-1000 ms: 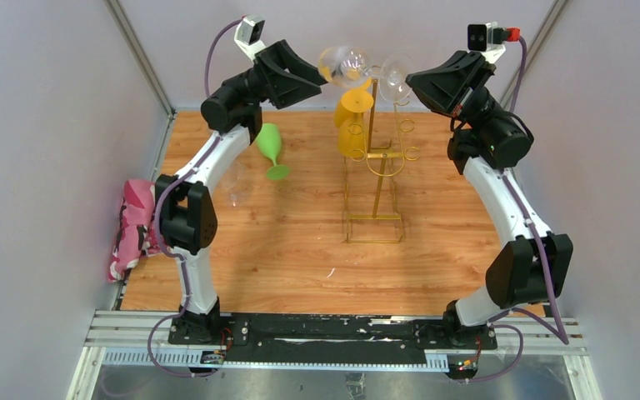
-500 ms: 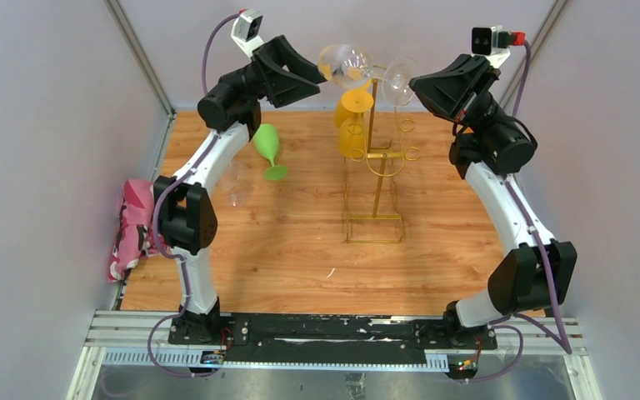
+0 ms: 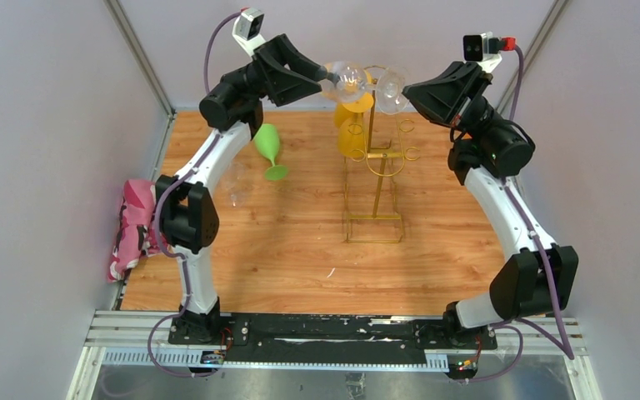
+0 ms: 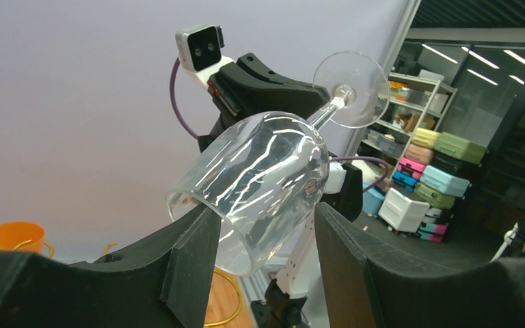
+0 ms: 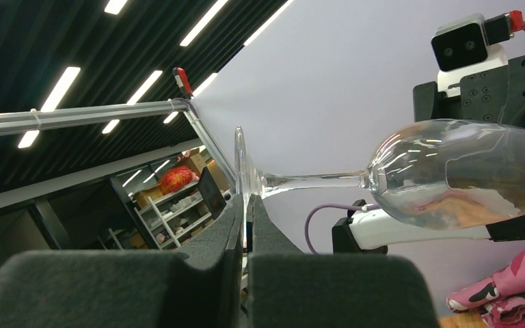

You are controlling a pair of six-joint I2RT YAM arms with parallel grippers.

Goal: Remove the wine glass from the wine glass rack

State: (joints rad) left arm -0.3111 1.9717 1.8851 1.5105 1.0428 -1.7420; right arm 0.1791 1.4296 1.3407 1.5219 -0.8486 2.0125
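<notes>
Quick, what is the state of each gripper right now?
Left gripper: still open, closing on the clear wine glass's bowl.
Right gripper: shut on that glass's foot.

Bright, even, diffuse light from overhead

Only faint shadows on the table; white glints across the wine glass; glare from ceiling strip lights; soft, dark foreground in wrist views.

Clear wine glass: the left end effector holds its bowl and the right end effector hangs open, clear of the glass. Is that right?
Not quite. The right end effector is shut on the foot of the wine glass, as the right wrist view shows. The left end effector does not hold the bowl yet.
</notes>
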